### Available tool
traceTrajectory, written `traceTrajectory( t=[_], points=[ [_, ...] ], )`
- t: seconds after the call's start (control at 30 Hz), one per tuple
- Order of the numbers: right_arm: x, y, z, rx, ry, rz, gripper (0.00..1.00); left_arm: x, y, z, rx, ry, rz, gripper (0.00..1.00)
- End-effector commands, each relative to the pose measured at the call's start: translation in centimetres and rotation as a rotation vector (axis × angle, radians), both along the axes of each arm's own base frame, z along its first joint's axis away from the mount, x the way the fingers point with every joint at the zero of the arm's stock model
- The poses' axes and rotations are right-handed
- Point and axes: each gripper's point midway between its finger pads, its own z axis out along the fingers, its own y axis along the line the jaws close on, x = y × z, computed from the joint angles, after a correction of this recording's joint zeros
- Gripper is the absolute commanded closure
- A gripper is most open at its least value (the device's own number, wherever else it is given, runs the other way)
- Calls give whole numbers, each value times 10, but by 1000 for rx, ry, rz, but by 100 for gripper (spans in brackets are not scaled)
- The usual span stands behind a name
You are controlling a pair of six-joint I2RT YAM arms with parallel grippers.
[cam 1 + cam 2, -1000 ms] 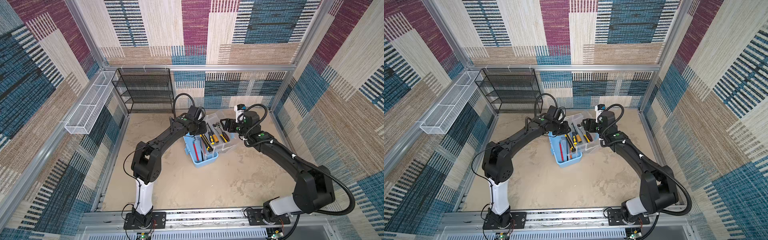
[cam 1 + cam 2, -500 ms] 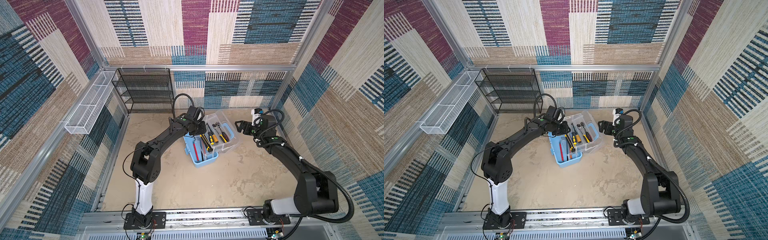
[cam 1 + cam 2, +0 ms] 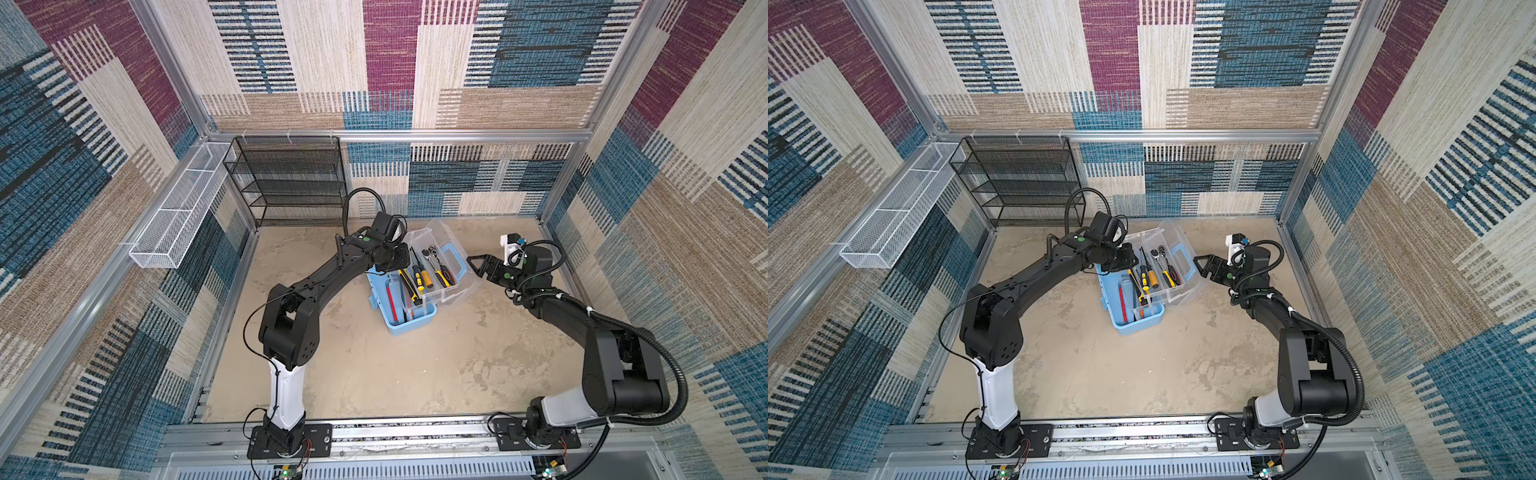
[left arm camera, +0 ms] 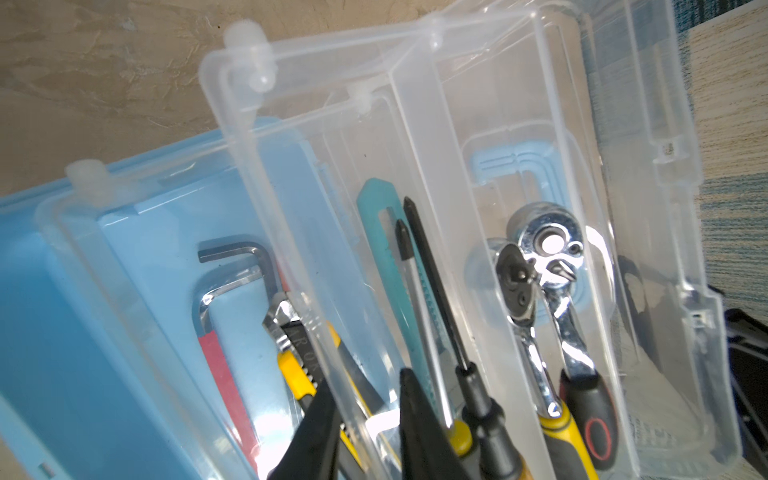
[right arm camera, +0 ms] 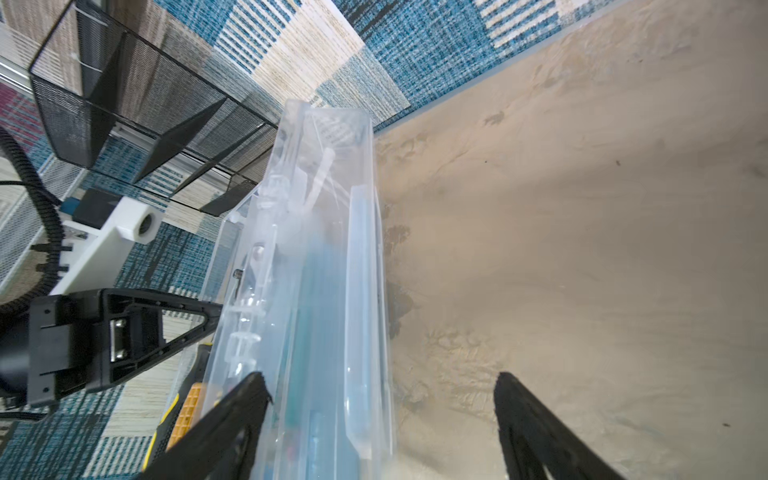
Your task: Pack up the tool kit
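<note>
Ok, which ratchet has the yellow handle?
The darker-headed ratchet: its grip is yellow. The shinier ratchet beside it has a black-and-red grip.

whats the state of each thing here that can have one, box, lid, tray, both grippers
light-blue plastic box: open, on the table
translucent clear lid: swung open, leaning back
clear plastic tray: loaded with small hand tools, not seated in the box
left gripper: shut on the tray's wall
right gripper: open, beside the lid, holding nothing
</note>
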Motion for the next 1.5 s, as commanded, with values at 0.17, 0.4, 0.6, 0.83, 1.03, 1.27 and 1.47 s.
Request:
traceTrajectory(
  t=[0.17, 0.4, 0.6, 0.83, 1.03, 1.27, 1.47],
  points=[
    [-14, 43, 34, 127, -65, 174, 18, -14, 22, -21, 109, 78, 27, 72],
    [-20, 90, 34, 62, -51, 237, 22, -19, 30, -16, 130, 67, 27, 67],
    [-22, 99, 49, 19, -80, 251, 23, -28, 59, -8, 157, 56, 87, 56],
    [-26, 127, 55, -61, -105, 321, 22, -40, 77, -1, 175, 42, 110, 55],
    [-24, 146, 50, -96, -102, 342, 23, -52, 94, -11, 188, 72, 131, 55],
    [-15, 148, 40, -158, -85, 330, 23, -64, 109, -25, 188, 100, 146, 55],
    [-4, 144, 24, -247, -65, 304, 22, -61, 91, -32, 126, 126, 95, 57]
  ],
)
